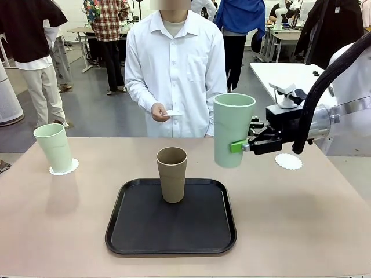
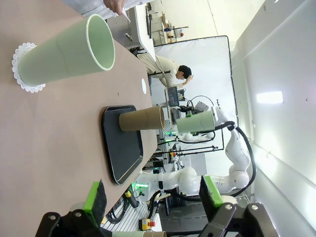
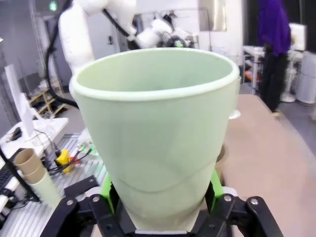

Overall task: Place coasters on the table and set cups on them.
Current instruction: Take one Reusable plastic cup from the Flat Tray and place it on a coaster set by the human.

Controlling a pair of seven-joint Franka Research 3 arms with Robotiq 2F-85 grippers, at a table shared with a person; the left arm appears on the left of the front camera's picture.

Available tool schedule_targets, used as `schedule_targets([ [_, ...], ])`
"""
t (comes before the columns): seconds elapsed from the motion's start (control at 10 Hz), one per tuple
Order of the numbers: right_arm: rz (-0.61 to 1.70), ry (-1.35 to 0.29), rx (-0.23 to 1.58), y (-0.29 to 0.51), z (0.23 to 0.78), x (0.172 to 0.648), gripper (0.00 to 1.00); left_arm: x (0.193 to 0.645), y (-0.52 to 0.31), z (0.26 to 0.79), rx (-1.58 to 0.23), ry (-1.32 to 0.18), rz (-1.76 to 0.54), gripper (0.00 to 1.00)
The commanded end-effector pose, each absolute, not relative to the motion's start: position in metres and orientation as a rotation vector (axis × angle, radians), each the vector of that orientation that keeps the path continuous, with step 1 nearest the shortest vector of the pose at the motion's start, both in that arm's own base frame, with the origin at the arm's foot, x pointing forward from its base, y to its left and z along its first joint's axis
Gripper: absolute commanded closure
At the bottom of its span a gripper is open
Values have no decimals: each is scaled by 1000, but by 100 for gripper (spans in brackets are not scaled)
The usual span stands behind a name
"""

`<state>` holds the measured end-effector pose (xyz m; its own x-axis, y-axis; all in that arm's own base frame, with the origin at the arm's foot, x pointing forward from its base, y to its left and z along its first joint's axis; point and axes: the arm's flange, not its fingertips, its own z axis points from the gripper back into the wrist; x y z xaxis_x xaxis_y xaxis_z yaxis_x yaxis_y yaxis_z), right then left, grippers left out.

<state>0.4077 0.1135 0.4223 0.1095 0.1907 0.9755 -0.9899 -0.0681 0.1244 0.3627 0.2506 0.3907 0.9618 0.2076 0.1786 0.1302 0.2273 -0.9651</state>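
Lowering the pale-green matte tumbler [image 1: 233,124] clamped in the right gripper [image 1: 236,146], centre its base on the lacy white paper coaster [image 1: 288,161] near the table's [image 1: 324,223] right edge.

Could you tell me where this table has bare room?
Bare table lies between the left green cup and the tray, and right of the tray near the empty doily. The middle is crowded: tray, brown cup, right gripper holding a second green cup.

1. The beige table [image 1: 52,226] spans the whole front view.
2. A black tray [image 1: 203,223] lies at its middle, toward the robot's edge.
3. A white coaster [image 1: 65,171] lies far left.
4. A second coaster [image 1: 288,161] lies far right.
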Motion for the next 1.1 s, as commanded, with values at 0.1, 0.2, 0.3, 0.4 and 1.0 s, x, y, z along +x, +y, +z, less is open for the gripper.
schedule_targets([
  [0.1, 1089, -1050, 1108, 14, 416, 498, 18, 361, 250, 393, -1346, -305, 54, 0],
  [0.2, 1028, -1071, 1074, -22, 407, 514, 18, 361, 250, 393, -1346, -305, 54, 0],
  [0.3, 977, -1094, 1016, -58, 397, 524, 18, 361, 250, 393, -1346, -305, 54, 0],
  [0.4, 930, -1119, 988, -88, 389, 528, 18, 361, 250, 393, -1346, -305, 54, 0],
  [1.0, 876, -1162, 865, -141, 378, 532, 18, 361, 250, 393, -1346, -305, 54, 0],
])
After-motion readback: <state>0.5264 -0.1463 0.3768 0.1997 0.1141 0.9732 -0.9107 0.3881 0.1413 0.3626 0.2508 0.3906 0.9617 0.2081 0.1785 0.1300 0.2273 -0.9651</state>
